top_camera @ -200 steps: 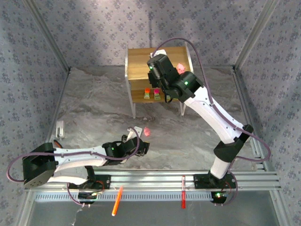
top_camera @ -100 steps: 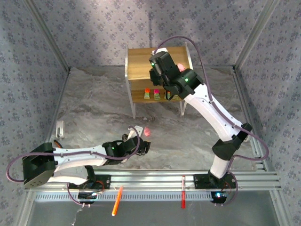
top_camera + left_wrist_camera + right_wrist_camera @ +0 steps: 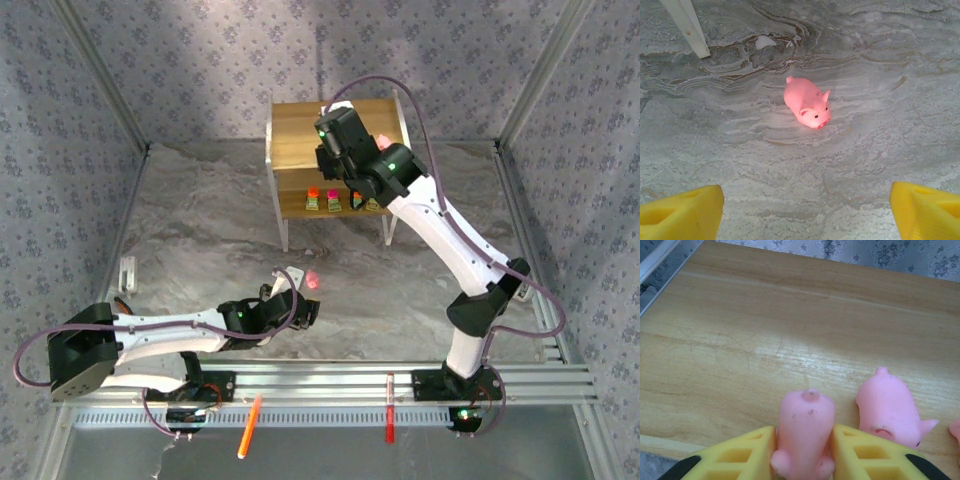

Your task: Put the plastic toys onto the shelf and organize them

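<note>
My right gripper (image 3: 802,450) is shut on a pink pig (image 3: 805,430) over the near part of the shelf's top board (image 3: 765,330). A second pig (image 3: 890,407) lies on the board just to its right, and the edge of a third (image 3: 956,430) shows at the frame's side. In the top view the right gripper (image 3: 336,150) hangs over the shelf (image 3: 295,130), whose lower tier holds a row of blocky toys (image 3: 334,200). On the table lies another pink pig (image 3: 807,103), snout toward my open left gripper (image 3: 805,215), which hovers just short of it.
A white shelf leg (image 3: 687,25) stands beyond the table pig to the left. An orange pen (image 3: 249,425) and a red pen (image 3: 389,421) lie on the rail by the arm bases. Patterned walls close in the marbled table (image 3: 200,230).
The right gripper has shifted slightly left and back over the top board with its pig. The left arm and the table pig have stayed put.
</note>
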You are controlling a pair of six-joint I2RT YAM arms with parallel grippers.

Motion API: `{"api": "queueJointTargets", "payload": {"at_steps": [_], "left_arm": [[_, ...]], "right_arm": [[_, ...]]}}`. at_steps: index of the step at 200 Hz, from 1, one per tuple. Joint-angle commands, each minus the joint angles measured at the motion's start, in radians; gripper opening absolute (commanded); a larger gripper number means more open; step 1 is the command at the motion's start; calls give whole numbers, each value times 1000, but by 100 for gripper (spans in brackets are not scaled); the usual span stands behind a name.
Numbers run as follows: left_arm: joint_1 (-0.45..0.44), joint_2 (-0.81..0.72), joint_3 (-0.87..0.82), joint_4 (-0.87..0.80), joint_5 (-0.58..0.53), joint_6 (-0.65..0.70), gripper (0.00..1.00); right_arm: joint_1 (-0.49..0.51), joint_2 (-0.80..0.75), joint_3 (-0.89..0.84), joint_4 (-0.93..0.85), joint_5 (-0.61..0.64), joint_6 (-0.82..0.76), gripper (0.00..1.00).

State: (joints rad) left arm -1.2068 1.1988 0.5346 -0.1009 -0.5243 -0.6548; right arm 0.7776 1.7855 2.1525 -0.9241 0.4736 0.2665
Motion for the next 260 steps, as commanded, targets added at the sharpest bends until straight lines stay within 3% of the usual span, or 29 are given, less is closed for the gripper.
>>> {"api": "queueJointTargets", "payload": {"at_steps": [1,159,260], "left_arm": [[-7,-16,9,-1,-29,0,86],[-8,-39,-8,-7,-40,-14,86],[-7,-32,20,-28,-72,-27,86]], "right_arm": [[-11,29,36,-24,-12,-24,33],[-17,72,126,-52,-3,-44,43],[3,-36,93,-45,41,-58,47]]}}
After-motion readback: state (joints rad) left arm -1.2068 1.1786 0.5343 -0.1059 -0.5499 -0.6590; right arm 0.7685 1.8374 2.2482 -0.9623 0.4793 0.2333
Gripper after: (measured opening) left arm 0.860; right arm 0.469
